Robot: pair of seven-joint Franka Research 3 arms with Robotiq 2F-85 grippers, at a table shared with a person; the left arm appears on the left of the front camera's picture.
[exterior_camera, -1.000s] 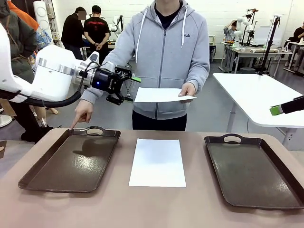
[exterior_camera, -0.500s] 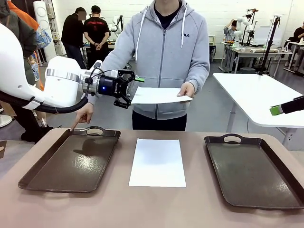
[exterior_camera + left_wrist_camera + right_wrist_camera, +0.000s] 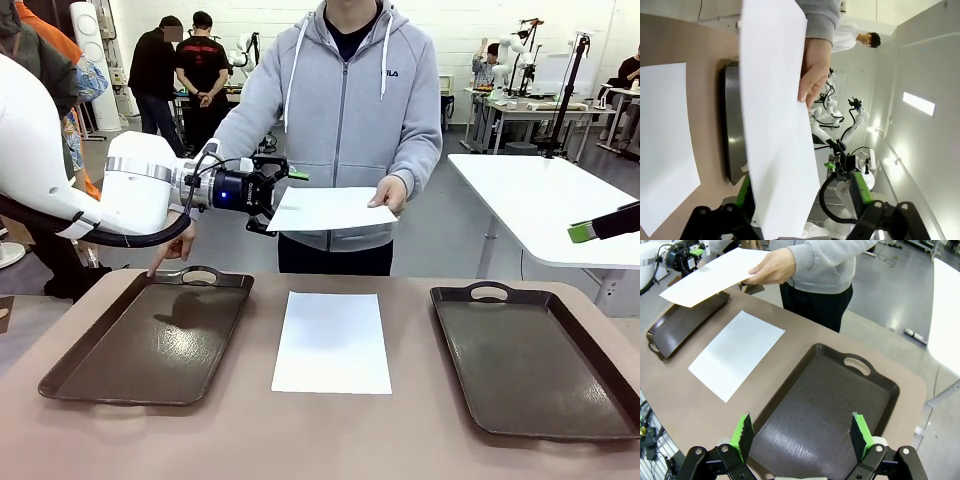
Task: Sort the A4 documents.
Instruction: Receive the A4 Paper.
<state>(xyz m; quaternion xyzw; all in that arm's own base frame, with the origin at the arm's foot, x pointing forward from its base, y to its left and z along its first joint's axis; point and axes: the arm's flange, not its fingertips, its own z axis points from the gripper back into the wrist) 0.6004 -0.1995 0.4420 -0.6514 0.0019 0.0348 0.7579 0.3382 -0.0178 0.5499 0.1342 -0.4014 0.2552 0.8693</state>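
A person across the table holds out one A4 document in a hand, roughly level above the table. My left gripper is open, and the sheet's near edge lies between its jaws without being pinched. In the left wrist view that same sheet runs up between the green pads of the left gripper. A second A4 document lies flat on the table between the two trays. My right gripper hangs open and empty over the right tray; its green tip shows at the picture's right edge.
Two dark brown handled trays sit on the table, the left tray and the right tray, both with nothing in them. The person's other hand points down at the left tray's far handle. A white table stands behind on the right.
My left gripper has moved right and levelled out, so the held sheet's edge now sits between its jaws. The person has brought the sheet slightly down and toward it. The right arm is still.
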